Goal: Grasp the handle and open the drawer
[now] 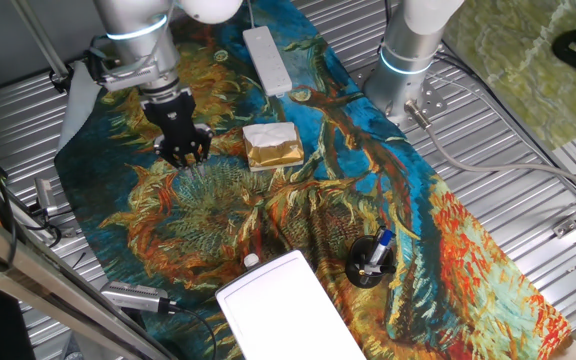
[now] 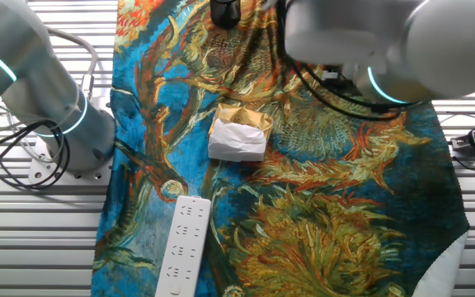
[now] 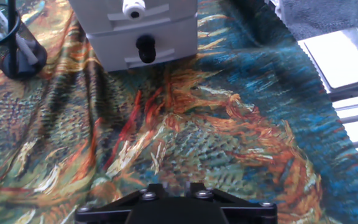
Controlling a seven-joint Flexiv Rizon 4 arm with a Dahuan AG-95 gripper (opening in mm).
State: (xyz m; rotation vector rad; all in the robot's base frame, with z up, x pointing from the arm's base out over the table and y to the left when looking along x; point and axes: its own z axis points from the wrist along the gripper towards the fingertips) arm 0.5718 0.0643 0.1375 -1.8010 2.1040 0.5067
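Observation:
The drawer's white box stands at the near end of the patterned cloth. The handle, a small round white knob, sticks out of its front face. In the hand view the box is at the top, far ahead, with the white knob on the upper drawer front and a dark round knob on the front below it. My gripper hangs over the cloth well away from the box, jaws shut and empty. Its black fingers show at the bottom of the hand view.
A white-and-gold block lies right of the gripper, also in the other fixed view. A slim white bar device lies at the far end. A black pen holder stands beside the box. A second arm's base stands at the cloth's edge.

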